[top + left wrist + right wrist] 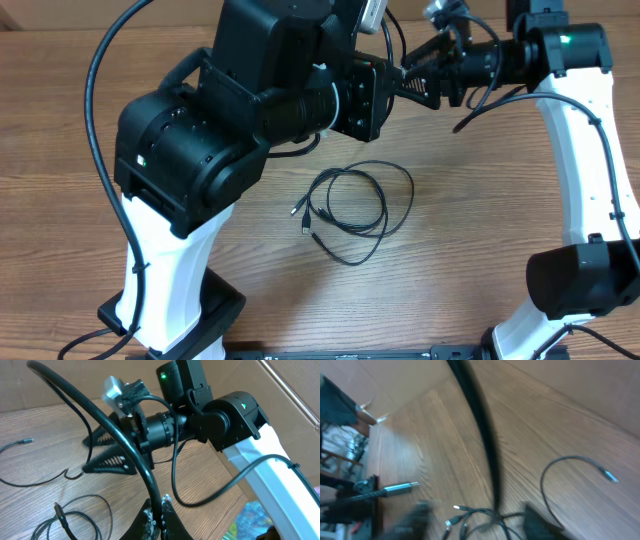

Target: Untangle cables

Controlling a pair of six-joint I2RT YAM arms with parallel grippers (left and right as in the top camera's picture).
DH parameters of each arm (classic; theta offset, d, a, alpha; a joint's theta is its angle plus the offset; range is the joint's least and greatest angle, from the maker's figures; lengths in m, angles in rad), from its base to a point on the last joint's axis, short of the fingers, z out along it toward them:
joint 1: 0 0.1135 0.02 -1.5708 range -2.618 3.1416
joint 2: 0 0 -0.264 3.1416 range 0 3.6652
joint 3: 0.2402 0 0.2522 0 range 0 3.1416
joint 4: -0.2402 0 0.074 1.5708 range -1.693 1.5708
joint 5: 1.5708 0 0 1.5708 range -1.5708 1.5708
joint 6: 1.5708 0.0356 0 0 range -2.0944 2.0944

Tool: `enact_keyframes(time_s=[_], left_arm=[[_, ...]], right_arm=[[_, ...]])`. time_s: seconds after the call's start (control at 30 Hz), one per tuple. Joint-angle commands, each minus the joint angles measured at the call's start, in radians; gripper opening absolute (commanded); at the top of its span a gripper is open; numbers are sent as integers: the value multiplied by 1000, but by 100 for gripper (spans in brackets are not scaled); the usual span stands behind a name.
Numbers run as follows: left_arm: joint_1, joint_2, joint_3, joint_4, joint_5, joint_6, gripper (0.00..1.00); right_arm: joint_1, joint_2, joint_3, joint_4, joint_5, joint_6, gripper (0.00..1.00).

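Observation:
Thin black cables (350, 205) lie in a loose coil on the wooden table, with small plug ends (300, 213) at the coil's left. They also show in the left wrist view (65, 519) and, blurred, in the right wrist view (470, 515). My left gripper (161, 516) is shut on a thicker black cable (107, 425) that arcs up and to the left. In the overhead view this gripper shows near the top centre. My right gripper (408, 78) (85, 454) (480, 525) is open, held above the table facing the left gripper, and the dark cable (485, 445) runs between its fingers.
Another thin cord with a small plug (25, 441) (609, 477) lies apart from the coil. A silver-tipped USB plug (402, 488) lies at the left of the right wrist view. Both arm bases (170, 320) (570, 290) stand at the table's near edge.

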Motion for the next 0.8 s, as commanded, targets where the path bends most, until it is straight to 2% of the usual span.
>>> enact_keyframes(time_s=[0.0, 0.03, 0.17, 0.23, 0.3, 0.33, 0.4, 0.47, 0.5, 0.77], left_arm=[[-2, 30, 2, 11, -2, -2, 4], [-2, 32, 2, 14, 9, -2, 4], [-2, 31, 3, 26, 15, 2, 4], [-2, 30, 3, 23, 19, 18, 9], [-2, 28, 3, 19, 18, 31, 24], [-2, 27, 3, 17, 18, 37, 43], [-2, 26, 3, 13, 18, 44, 47], [-2, 26, 3, 11, 18, 47, 62], [-2, 27, 3, 10, 18, 48, 65], [-2, 27, 3, -18, 18, 61, 62]], right_arm=[[34, -23, 6, 6, -32, -14, 14], [42, -23, 6, 6, -32, -14, 4], [45, -23, 6, 24, -14, -13, 4], [37, -23, 6, 39, 58, -10, 4], [19, -23, 6, 54, 167, 5, 4], [5, -23, 6, 63, 219, 22, 4], [-32, -23, 6, 77, 286, 30, 4], [-80, -23, 6, 89, 298, 31, 4], [-111, -23, 6, 101, 298, 40, 4], [-340, -23, 6, 177, 296, 45, 4]])
